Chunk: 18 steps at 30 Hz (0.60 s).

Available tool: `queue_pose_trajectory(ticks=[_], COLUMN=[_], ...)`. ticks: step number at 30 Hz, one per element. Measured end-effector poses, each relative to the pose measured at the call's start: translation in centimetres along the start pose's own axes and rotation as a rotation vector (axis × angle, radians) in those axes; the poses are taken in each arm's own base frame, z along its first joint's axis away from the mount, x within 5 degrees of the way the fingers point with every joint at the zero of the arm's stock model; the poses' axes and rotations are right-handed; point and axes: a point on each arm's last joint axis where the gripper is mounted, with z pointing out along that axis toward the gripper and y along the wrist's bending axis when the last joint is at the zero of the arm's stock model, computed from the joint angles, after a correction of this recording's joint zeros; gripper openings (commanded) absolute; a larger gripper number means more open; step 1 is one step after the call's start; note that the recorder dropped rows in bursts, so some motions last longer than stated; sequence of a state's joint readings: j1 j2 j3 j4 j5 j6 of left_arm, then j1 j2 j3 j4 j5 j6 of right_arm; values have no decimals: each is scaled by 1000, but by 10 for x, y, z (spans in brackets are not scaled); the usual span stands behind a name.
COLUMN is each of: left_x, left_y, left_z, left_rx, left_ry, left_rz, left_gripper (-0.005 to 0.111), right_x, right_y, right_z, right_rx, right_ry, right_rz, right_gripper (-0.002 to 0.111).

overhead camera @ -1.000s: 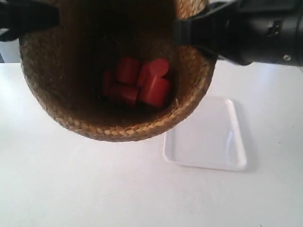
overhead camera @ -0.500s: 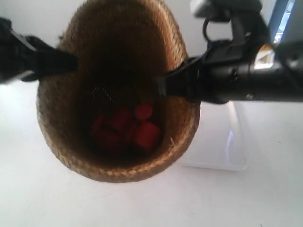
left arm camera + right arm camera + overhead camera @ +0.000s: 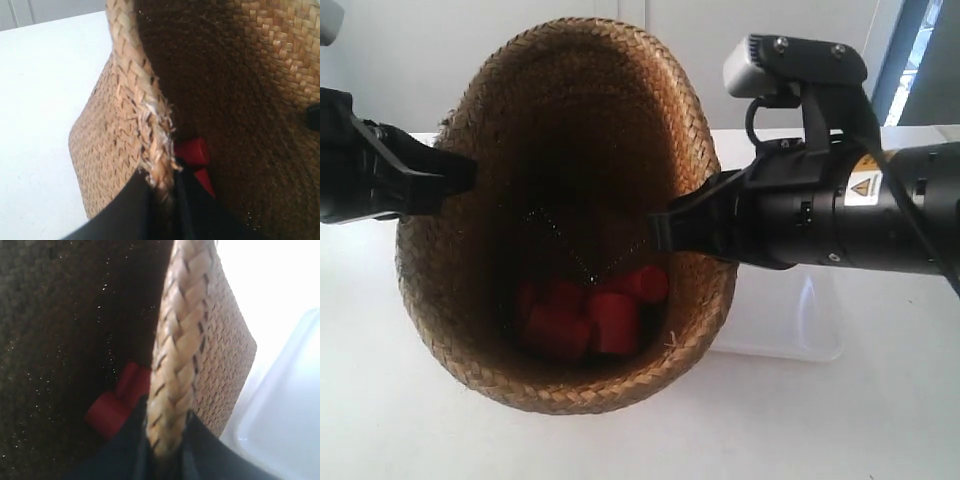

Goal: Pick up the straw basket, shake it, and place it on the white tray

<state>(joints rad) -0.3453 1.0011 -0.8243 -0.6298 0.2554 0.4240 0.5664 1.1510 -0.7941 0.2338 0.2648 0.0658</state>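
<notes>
L tool [image 3: 162, 195] & R tool [image 3: 167, 442] pinch thick braided rim of straw basket [image 3: 570, 110].

One sign could be made out: a small sticker [image 3: 865, 184] on the black barrel of the arm at the exterior view's right [image 3: 910, 220], bearing a yellow warning triangle with a dark mark inside. Any print beside the triangle was too small to read. Neither wrist view showed any lettering, number or brand that could be read.
</notes>
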Motion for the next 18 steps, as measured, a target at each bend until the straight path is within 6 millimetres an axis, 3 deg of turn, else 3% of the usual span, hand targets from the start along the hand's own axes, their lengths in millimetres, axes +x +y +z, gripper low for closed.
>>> queue_pose_trajectory(ticks=[8,11,14,16,18], left_x=[-7,-29,-41,-38,-19], left_y=[-3,-18,-21,-15,-4], left_z=[-3,-31,-56,-51,-23], left_rx=[15,84,50,12,-5], left_ry=[-32,-144,-288,-298,-176], left_rz=[-27,29,73,46,19], left_gripper=[0,0,0,0,0], right_x=[-7,-26,-43,-41,-24], right_y=[2,17,25,19,10], right_z=[-5,-33,-61,-54,-22], right_rx=[-9,-64,-102,-79,-42], right_ry=[-39,-123,-326,-340,-192], right_rz=[-4,-75,-118,-98,-67], right_gripper=[0,0,0,0,0])
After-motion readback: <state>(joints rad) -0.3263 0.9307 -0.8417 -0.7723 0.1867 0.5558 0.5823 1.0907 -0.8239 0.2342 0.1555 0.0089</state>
